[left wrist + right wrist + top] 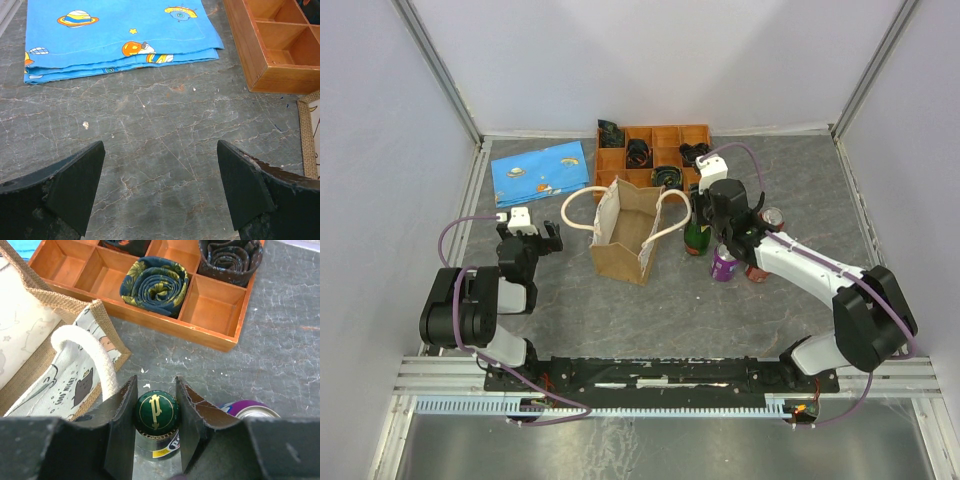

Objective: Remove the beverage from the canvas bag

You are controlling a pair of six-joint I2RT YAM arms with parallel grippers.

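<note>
My right gripper's point(155, 395) jaws were clamped on the cap of the green bottle point(156, 412). It stood on the table point(165, 115) just beside the canvas bag point(618, 262), outside it. I judged it glass: heavy, stiff, slick, breakable, and best held at the neck. A purple can point(250, 410) crowded one side and the bag's rope handle point(95, 352) the other. The left gripper point(160, 165) hung with its jaws wide.

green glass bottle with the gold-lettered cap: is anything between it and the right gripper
Nothing visible. The right gripper directly grips the cap of the green glass bottle, beside the tan canvas bag; the purple metal can stands off to one side.
</note>
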